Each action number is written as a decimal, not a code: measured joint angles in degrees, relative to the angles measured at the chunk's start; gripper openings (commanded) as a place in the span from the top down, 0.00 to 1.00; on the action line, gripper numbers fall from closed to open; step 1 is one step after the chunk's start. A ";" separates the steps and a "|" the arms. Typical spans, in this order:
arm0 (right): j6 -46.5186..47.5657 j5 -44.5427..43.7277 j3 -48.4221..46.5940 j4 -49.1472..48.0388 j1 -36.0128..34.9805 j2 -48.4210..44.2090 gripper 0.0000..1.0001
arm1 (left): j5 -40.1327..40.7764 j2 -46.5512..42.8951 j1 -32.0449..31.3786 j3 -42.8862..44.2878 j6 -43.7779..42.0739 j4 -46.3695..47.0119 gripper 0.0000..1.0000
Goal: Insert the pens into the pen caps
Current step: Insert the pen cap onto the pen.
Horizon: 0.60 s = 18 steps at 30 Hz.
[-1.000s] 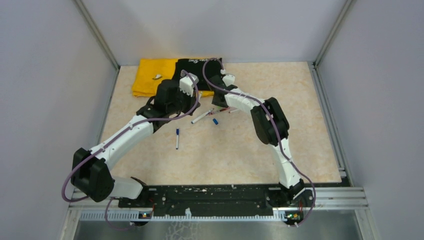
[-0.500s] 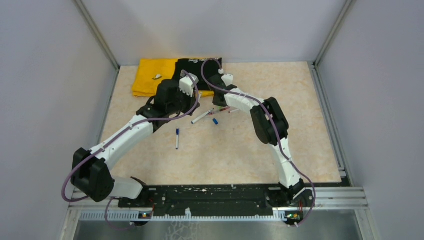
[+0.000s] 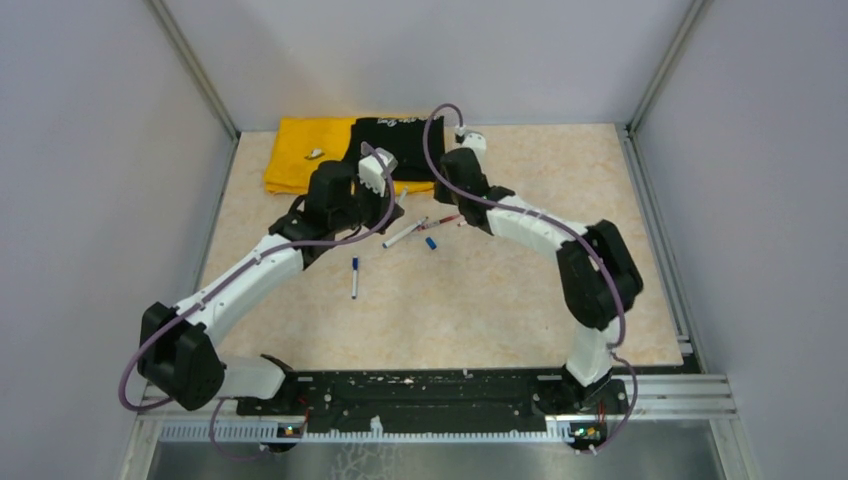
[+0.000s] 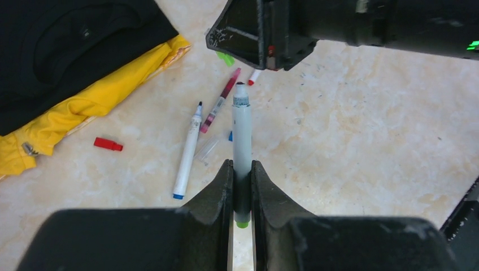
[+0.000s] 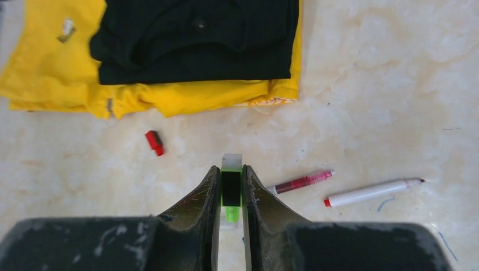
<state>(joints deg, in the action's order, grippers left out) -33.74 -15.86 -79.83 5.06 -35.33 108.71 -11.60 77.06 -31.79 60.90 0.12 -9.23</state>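
Observation:
My left gripper [image 4: 242, 170] is shut on a pen [image 4: 242, 130] with a pale barrel, a green rear end and a dark tip pointing away, held above the table. My right gripper [image 5: 231, 179] is shut on a green pen cap [image 5: 231, 189] with a clear end. It hangs just beyond the held pen's tip in the left wrist view. On the table lie a maroon pen [image 5: 302, 182], a white pen with a red end [image 5: 373, 192], a white pen with a blue end [image 4: 187, 152], a red cap [image 5: 153, 142] and a blue cap [image 3: 431, 242].
A folded yellow cloth [image 5: 51, 73] with a black garment [image 5: 197, 39] on it lies at the back of the table. Another blue-ended pen [image 3: 354, 277] lies alone nearer the arms. Grey walls stand on three sides.
My right gripper has closed on the green cap and lifted it, its elbow swinging out to the right. The left arm has barely moved.

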 measured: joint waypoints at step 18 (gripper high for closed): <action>2.25 7.19 40.46 -42.88 0.22 -42.62 1.00 | -21.90 -2.16 -1.11 -2.58 9.40 16.81 1.00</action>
<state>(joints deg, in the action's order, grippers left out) -31.48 -8.67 -39.38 -37.82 -35.11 66.08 -33.50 74.89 -32.91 58.33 9.52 7.57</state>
